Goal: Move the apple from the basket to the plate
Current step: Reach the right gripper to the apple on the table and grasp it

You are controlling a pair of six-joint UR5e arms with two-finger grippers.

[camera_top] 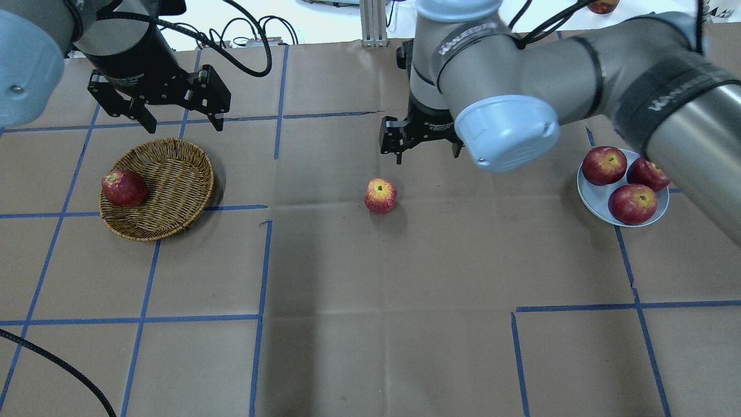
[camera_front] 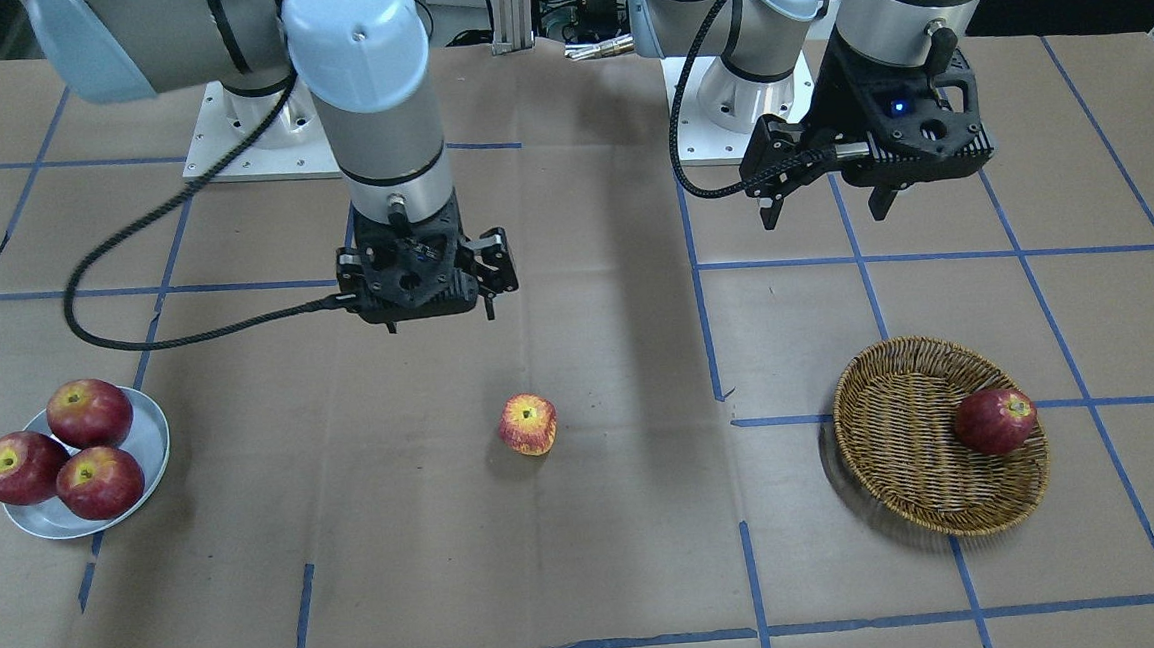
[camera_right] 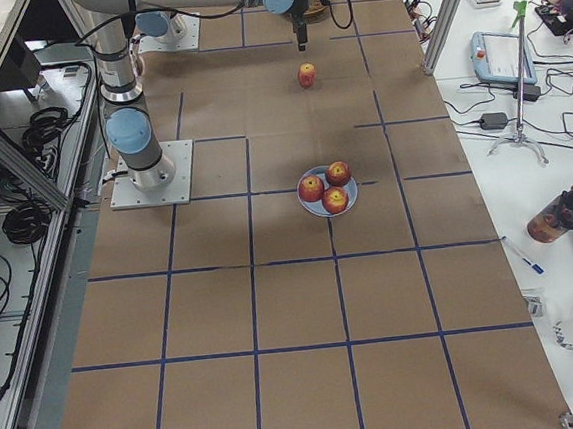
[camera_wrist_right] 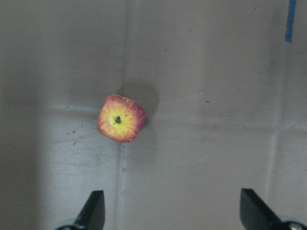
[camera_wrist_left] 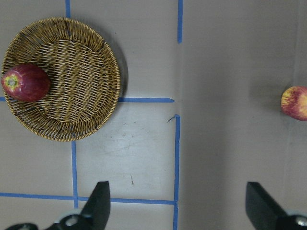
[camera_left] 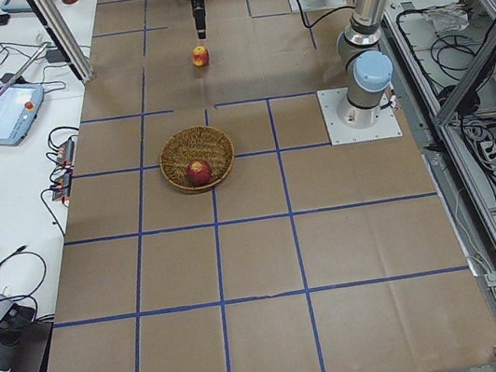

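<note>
The paler apple (camera_front: 528, 424), red streaked with yellow, sits on the bare table between basket and plate; it also shows in the overhead view (camera_top: 380, 195) and the right wrist view (camera_wrist_right: 121, 118). The brown wicker basket (camera_front: 905, 444) holds one dark red apple (camera_front: 995, 421). The pale plate (camera_front: 149, 445) holds three dark red apples. My right gripper (camera_front: 441, 317) hangs open and empty above the table, just robot-side of the paler apple. My left gripper (camera_front: 826, 211) is open and empty, raised behind the basket (camera_top: 173, 179).
Brown paper with blue tape grid lines covers the table (camera_top: 370, 301). A black cable (camera_front: 136, 321) loops from the right wrist over the table. The arm bases stand at the robot's side of the table. The plate (camera_top: 596, 200) sits near the right arm's forearm.
</note>
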